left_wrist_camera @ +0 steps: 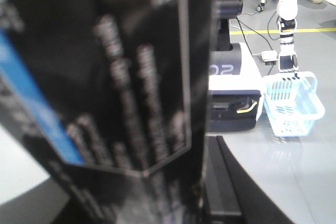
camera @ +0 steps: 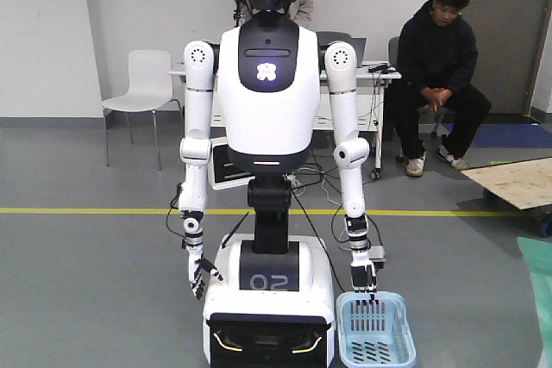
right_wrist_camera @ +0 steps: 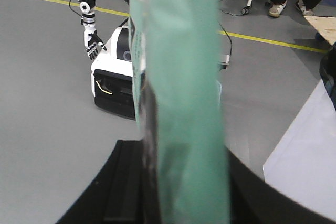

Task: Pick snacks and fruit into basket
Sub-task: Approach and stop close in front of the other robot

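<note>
Grey floor (camera: 86,299) with yellow line (camera: 86,210), white chair (camera: 148,84) against white wall (camera: 52,32)

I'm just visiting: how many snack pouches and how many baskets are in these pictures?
Pouches: 2, a black pouch and a teal pouch
Baskets: 1, the blue basket
Total: 3
</note>
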